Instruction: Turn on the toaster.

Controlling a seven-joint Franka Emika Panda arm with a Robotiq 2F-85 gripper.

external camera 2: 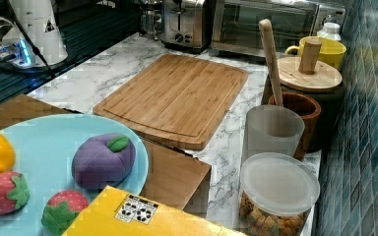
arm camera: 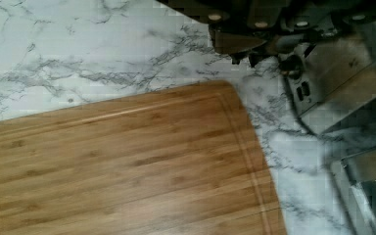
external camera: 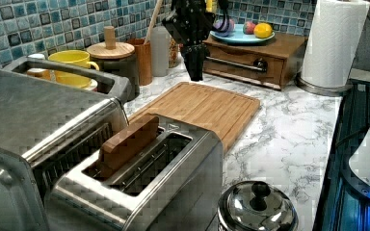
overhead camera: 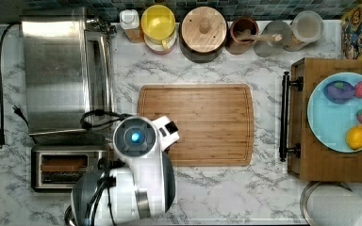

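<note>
Dark gripper sits closest in the wrist view, its tips pressed together and holding nothing. It hangs in the air above the white marble counter, just off a rounded corner of the wooden cutting board. The steel toaster stands apart from it in the top view's lower left, between the board and the counter's edge. A brown slice sticks up out of one of its two slots. Just behind the toaster stands a much larger steel toaster oven. Farther off, a yellow mug and jars line the blue tiled wall. At the top view's right, a pale blue plate holds toy fruit.
</note>
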